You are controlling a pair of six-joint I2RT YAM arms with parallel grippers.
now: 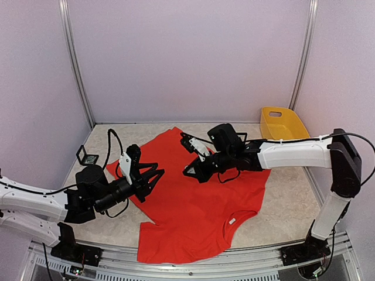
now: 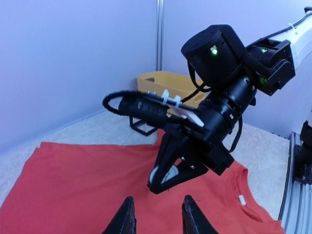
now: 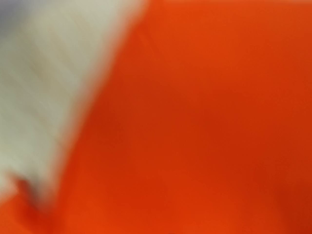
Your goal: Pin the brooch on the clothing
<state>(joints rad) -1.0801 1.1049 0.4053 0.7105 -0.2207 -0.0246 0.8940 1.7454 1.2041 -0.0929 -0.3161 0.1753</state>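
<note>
Left claw (image 2: pixel 158 207) released above the clothing (image 2: pixel 73 180); right claw (image 2: pixel 154 187) clenched, seemingly on a round brooch (image 2: pixel 161 174).

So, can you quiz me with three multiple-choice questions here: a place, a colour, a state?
1. Where is the yellow bin?
A. far right corner of the table
B. on the shirt
C. near left corner

2. What colour is the T-shirt?
A. blue
B. red
C. white

3. The left gripper has its fingers:
A. clamped on the shirt
B. holding the bin
C. apart, holding nothing

Answers:
1 A: it sits by the back wall on the right.
2 B: the cloth is bright red.
3 C: the left wrist view shows a gap between the fingers, above the cloth.
</note>
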